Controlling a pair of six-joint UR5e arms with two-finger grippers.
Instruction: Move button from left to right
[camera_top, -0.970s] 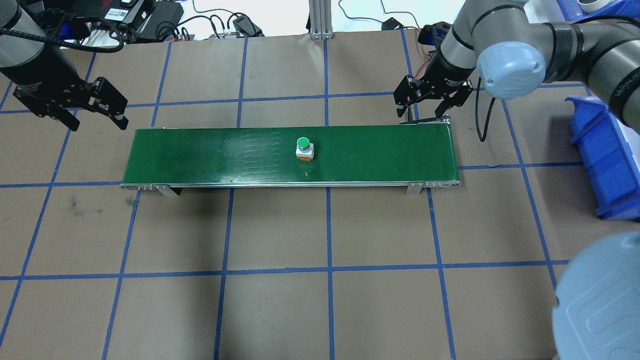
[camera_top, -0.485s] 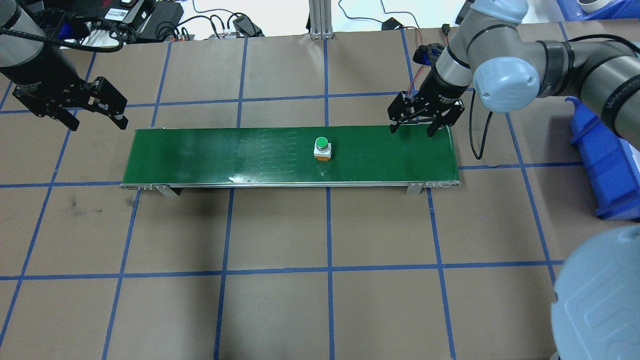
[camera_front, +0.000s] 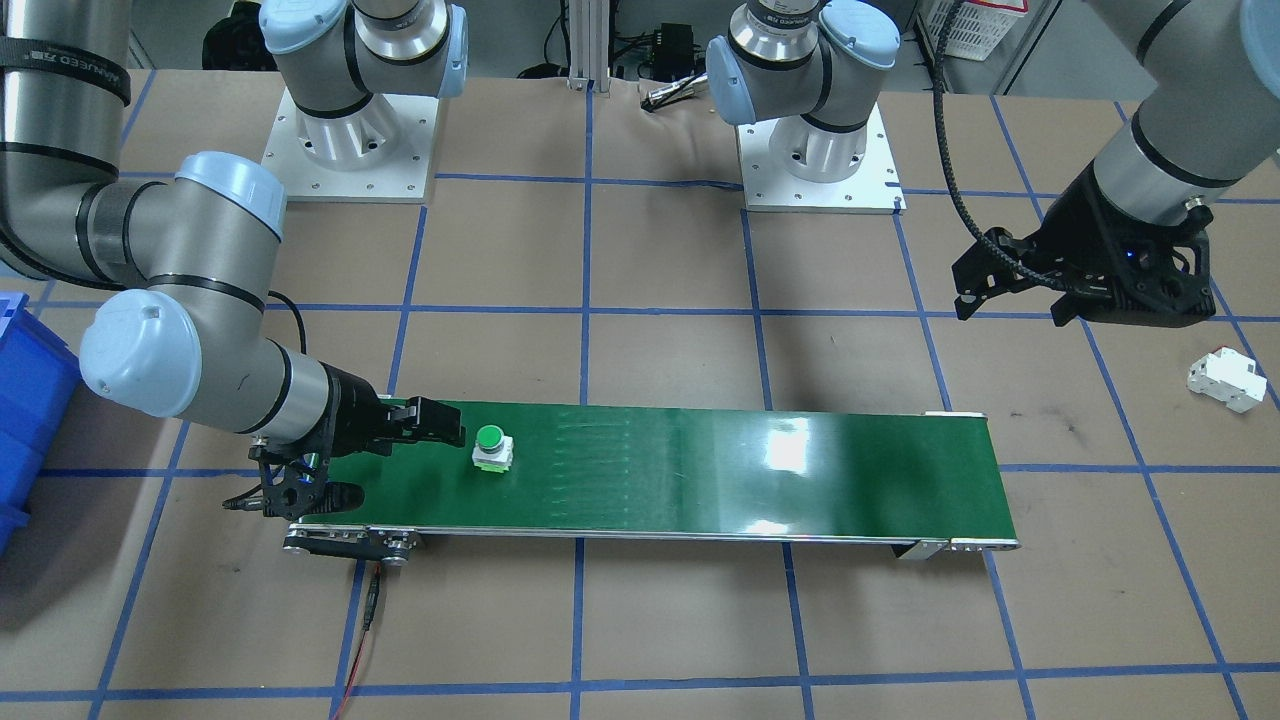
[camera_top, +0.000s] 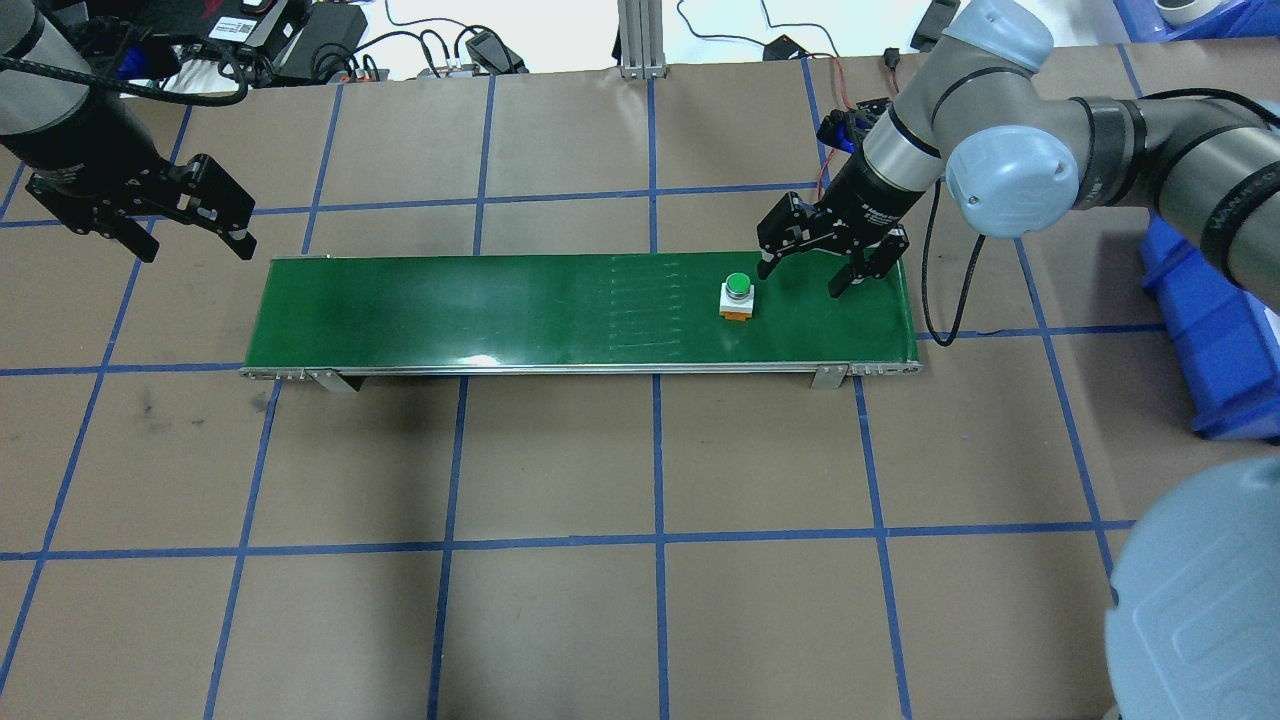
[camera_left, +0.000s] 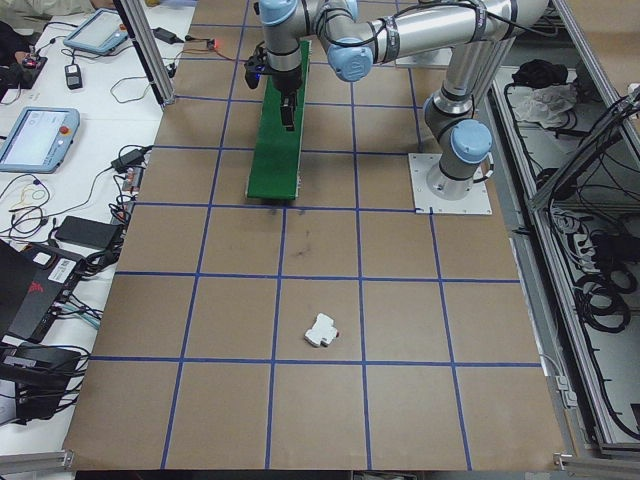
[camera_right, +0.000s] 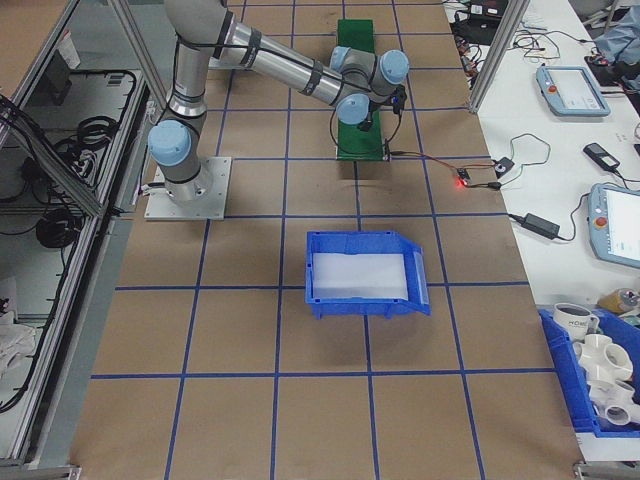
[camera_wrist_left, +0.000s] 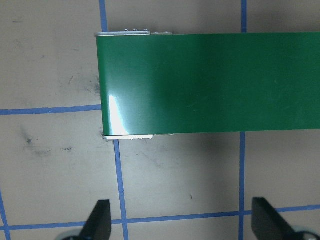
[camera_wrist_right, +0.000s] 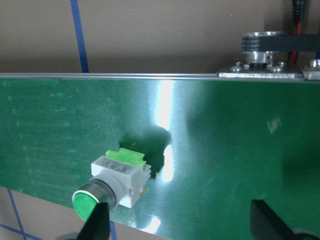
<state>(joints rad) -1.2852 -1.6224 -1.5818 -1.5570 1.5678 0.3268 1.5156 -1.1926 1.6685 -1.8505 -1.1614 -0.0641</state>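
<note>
Silver-grey tubular arm links with pale blue joint caps and black bands; 2 white square bases fixed with screws. Black 2-finger grippers: left gripper (camera_top: 193, 236), right gripper (camera_top: 807, 270). Black cable looping beside the right wrist.

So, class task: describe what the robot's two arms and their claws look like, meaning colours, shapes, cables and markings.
Both arms are silver-grey metal tubes with round pale-blue joint caps and black bands. The right claw and left claw are black, angular, with two fingers each. A black cable loops beside the right arm's wrist; another runs along the left arm. A black strap with white lettering circles the right arm's upper tube.
</note>
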